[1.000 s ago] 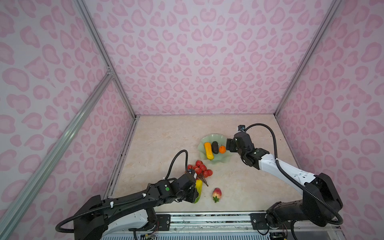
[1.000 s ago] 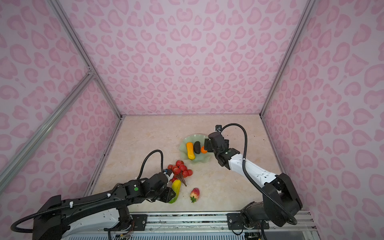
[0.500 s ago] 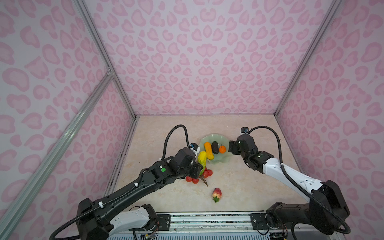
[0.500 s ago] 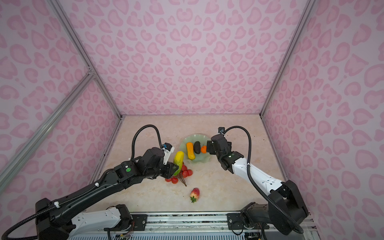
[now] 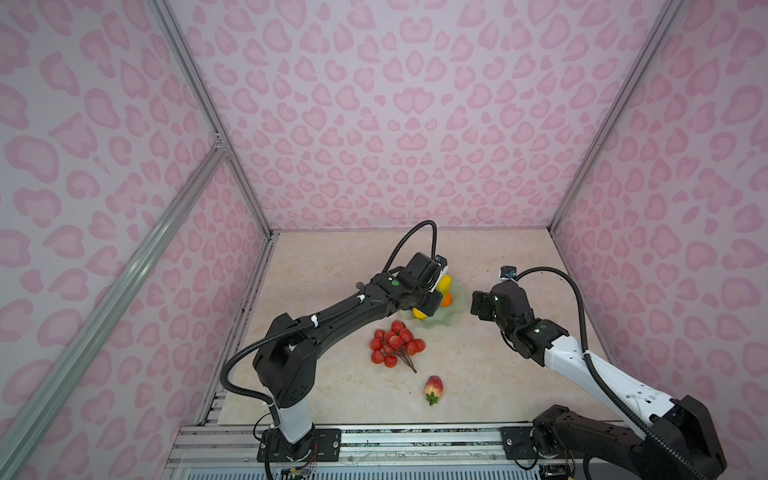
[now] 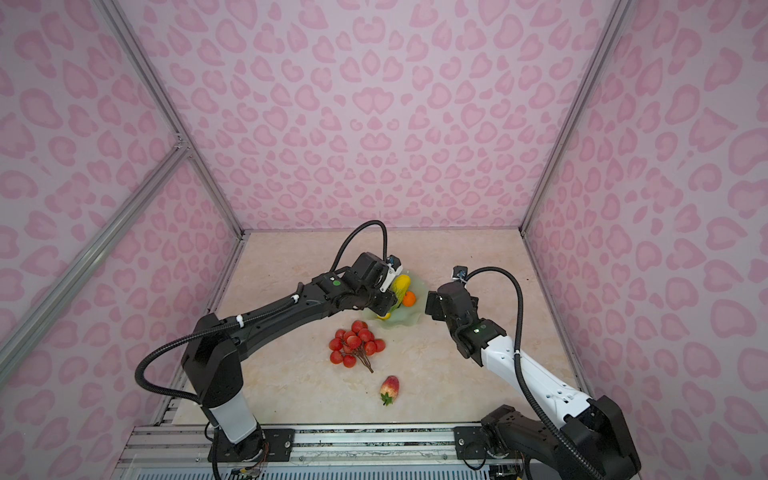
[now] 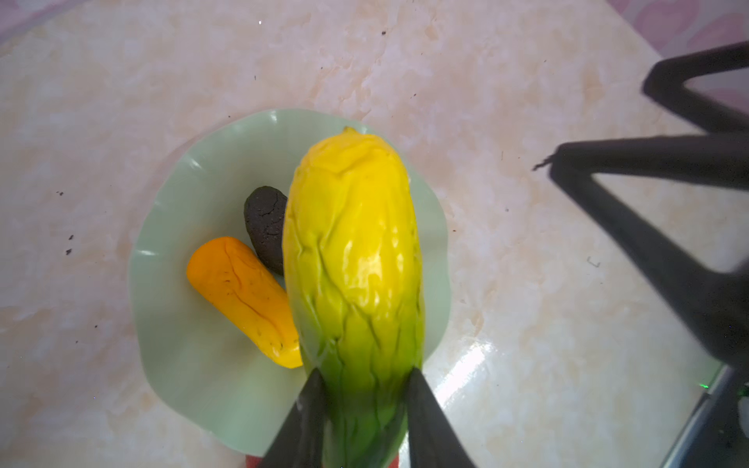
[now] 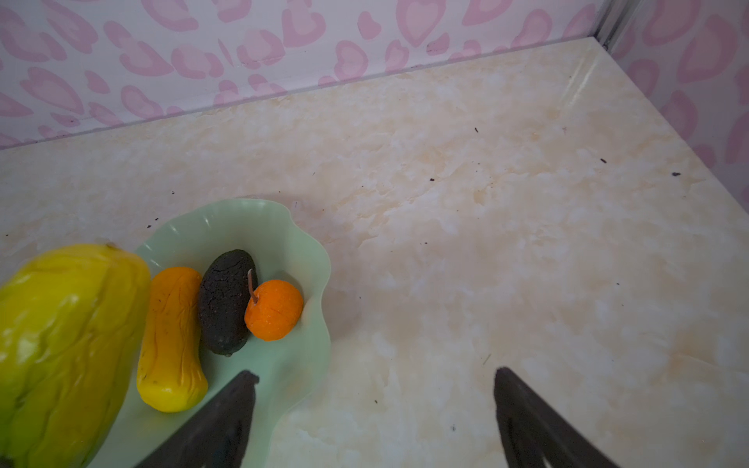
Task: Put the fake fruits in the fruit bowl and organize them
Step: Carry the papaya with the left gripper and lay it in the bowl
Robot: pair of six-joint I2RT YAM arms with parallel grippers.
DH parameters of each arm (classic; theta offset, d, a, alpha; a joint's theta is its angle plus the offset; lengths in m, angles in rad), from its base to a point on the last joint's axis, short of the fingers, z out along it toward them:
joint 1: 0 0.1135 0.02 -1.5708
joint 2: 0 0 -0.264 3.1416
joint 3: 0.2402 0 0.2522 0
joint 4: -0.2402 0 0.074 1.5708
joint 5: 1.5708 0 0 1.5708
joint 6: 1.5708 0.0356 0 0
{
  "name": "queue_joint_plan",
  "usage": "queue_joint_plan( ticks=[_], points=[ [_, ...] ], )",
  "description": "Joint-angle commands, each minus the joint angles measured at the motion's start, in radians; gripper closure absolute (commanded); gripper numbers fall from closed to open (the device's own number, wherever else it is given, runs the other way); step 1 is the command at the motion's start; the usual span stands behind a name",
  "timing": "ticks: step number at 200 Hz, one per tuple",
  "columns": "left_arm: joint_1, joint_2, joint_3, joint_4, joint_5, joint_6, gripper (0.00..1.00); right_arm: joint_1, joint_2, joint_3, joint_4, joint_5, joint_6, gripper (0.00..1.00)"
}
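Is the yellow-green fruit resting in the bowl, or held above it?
Held above it: the left gripper clamps the yellow-green fruit by its green end, over the bowl, covering part of the avocado.

Place: prob. a robot lab cell, not a home.
Walls: pink heart-print panels [image 5: 374,124], alu frame [image 5: 211,112].
Base: marble-look tabletop [image 5: 324,266], metal rail [image 5: 415,440].

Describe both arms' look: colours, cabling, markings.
Left arm and right arm: black jointed links, each with one white segment, a small green status light near the wrist, and a black corrugated cable arching off the wrist. The left arm also shows white cable ties. Left pincer and right pincer have plain black tapered fingers.
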Motion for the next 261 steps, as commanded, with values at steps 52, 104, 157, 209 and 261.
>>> queue_joint_plan(
  ticks=[52,104,157,209,261],
  points=[
    [0.004,0.179,0.095,-0.058,0.017,0.079,0.73,-0.047,-0.045,-0.047,0.018,0.006,0.008,0.08],
    [0.005,0.15,0.07,-0.035,0.045,0.045,0.53,-0.049,-0.038,-0.038,-0.001,0.002,0.004,0.08],
    [0.005,-0.027,0.048,0.059,-0.014,-0.012,0.16,-0.05,-0.034,-0.029,-0.039,-0.086,-0.003,0.09],
    [0.058,-0.287,-0.085,0.244,-0.147,-0.091,0.12,0.043,-0.02,-0.059,-0.13,-0.288,0.018,0.12],
    [0.216,-0.584,-0.448,0.425,-0.391,-0.299,0.08,0.385,0.017,-0.102,-0.174,-0.305,0.169,0.13]
  ],
)
